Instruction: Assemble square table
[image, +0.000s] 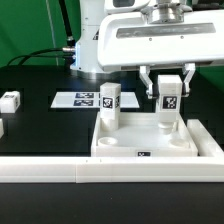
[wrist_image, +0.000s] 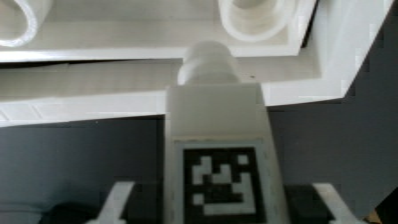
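The white square slab (image: 150, 140) lies rim up, just behind the long border wall. One tagged white leg (image: 110, 100) stands upright in the slab's rear corner on the exterior view's left. My gripper (image: 170, 90) is shut on a second tagged leg (image: 170, 100) and holds it near the front corner on the exterior view's right. In the wrist view this leg (wrist_image: 217, 150) fills the middle between my fingers (wrist_image: 118, 200). Its round peg tip (wrist_image: 210, 58) is over the slab's rim (wrist_image: 107, 85), short of a round socket (wrist_image: 267, 15).
The marker board (image: 82, 99) lies behind the slab on the exterior view's left. A loose tagged leg (image: 10, 100) lies at the far left, and another (image: 1, 128) is cut off by the edge. The long white border wall (image: 100, 170) runs across the front.
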